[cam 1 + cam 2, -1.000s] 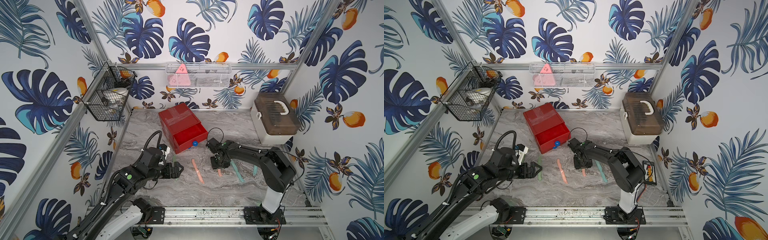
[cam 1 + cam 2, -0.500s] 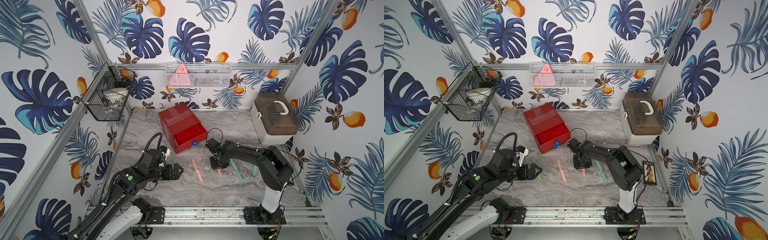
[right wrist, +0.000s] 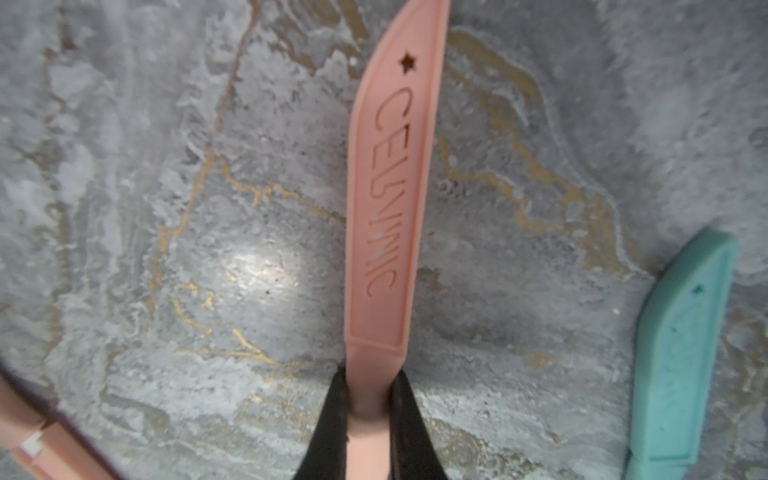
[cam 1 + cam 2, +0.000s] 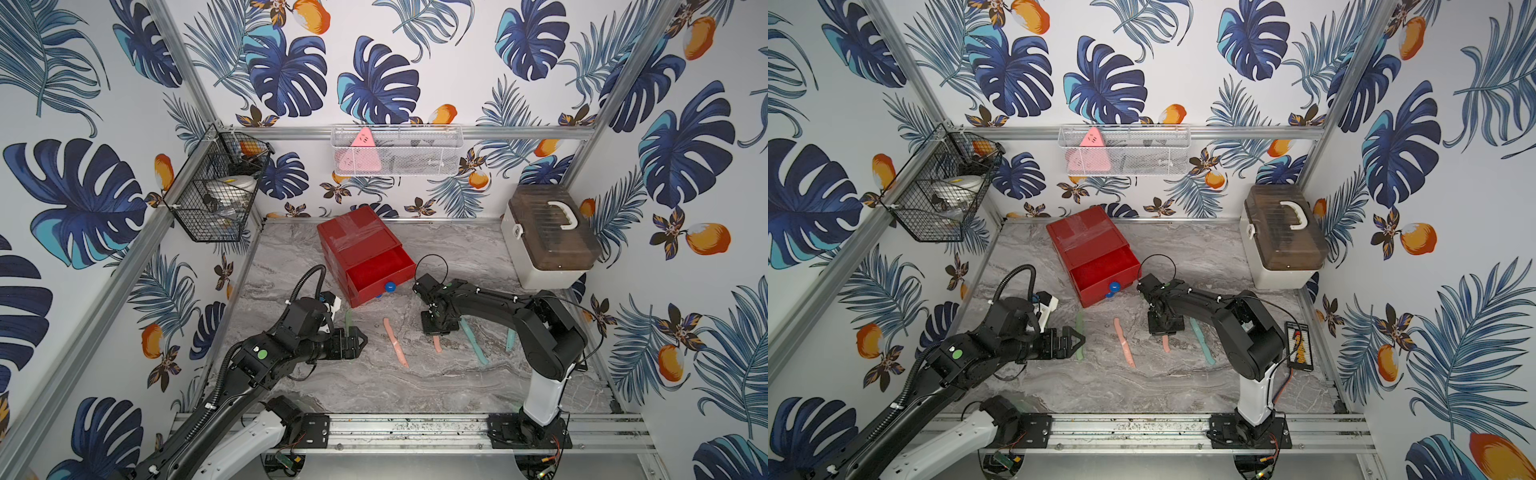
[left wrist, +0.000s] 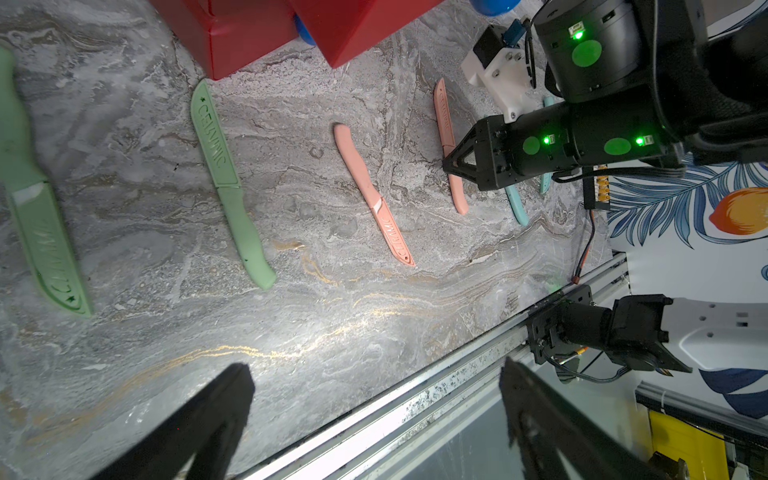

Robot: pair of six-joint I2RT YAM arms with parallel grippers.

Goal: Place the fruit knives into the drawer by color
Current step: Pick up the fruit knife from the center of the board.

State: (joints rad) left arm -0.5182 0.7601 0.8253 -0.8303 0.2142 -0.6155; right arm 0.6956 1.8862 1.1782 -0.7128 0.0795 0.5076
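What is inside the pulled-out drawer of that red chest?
Only a bare red floor shows in the open drawer; no knife lies in the part that can be seen. Its rear stretch is covered by the top of the red chest, so anything there stays hidden.

Chest (image 4: 357,245): glossy red. Knob (image 4: 390,286): blue. Table (image 4: 415,382): grey marble, gold veins. Pink knife (image 3: 386,199): salmon, with a star mark and CERAMIC lettering. Second pink knife (image 5: 370,187): same shade and lettering. Green knife (image 5: 226,178): mint. Teal knife (image 4: 473,343): blue-green. Box (image 4: 548,278): white, with a translucent brown lid. Walls (image 4: 449,62): white, with navy and teal leaves and orange fruit.
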